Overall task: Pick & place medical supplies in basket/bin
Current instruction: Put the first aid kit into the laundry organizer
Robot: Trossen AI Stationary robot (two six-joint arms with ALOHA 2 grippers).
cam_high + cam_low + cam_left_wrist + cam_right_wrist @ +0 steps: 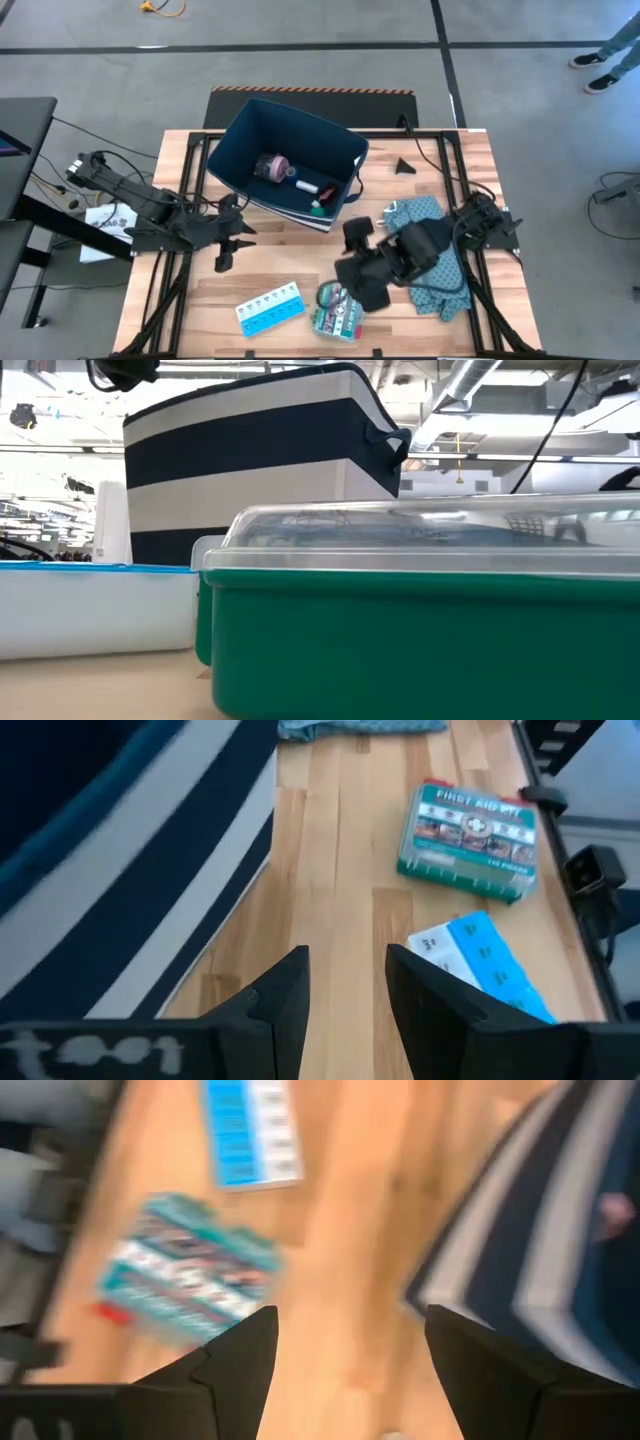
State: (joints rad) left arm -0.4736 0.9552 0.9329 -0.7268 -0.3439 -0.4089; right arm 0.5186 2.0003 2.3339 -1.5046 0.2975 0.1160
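1. High view: your bin [232, 150] sits tilted at the table's [440, 330] far middle, with a pink roll [271, 166], a red-capped bottle [309, 187] and a small teal bit [318, 209] already inside. Two supplies lie outside it near the front edge: the pill organizer [270, 307] and, just beside it, the first aid box [338, 311]. The right gripper [357, 258] hangs above the boards between the box and the bin, with a teal cloth [432, 250] under its arm. The left gripper [224, 240] waits near the bin's left corner.

2. Low view: the box [420, 650] fills the foreground, green base under a clear lid. The organizer [95, 605] is left of it and the striped bin [250, 450] stands behind.

3. Left wrist view: the left fingers [285, 1005] stand a narrow gap apart and hold nothing. The box [468, 840] lid reads "FIRST AID KIT". The organizer's [480, 960] lids carry print too small to read.

4. Right wrist view: the right fingers [240, 1360] are spread wide and empty, with the box [190, 1285] and organizer [250, 1130] ahead and the bin's wall [520, 1250] alongside.

5. Handling, as a judgement: the box looks rigid, light and smooth, so grip it across its shorter sides, squarely, or it may slip. The organizer is thin, stiff plastic with hinged lids; pinch it across the narrow width near the middle and squeeze gently so no lid pops.
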